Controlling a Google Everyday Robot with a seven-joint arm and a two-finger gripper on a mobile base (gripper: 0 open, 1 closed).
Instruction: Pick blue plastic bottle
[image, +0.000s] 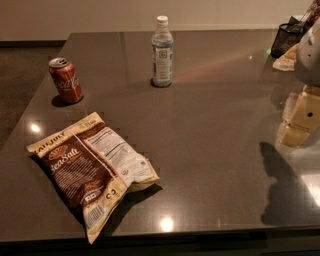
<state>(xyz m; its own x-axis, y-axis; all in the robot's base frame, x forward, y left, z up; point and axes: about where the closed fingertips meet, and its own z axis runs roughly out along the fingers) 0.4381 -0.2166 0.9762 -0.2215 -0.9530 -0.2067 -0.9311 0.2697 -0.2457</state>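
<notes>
Blue plastic bottle (162, 52) stands upright at upper centre of the dark table (215, 150), red soda can (66, 80) to its left, chip bag (92, 172) lying at lower left. Gripper (296, 127) hangs at the right edge of the frame, well apart from the bottle; cannot tell how far open or whether it grips anything
</notes>
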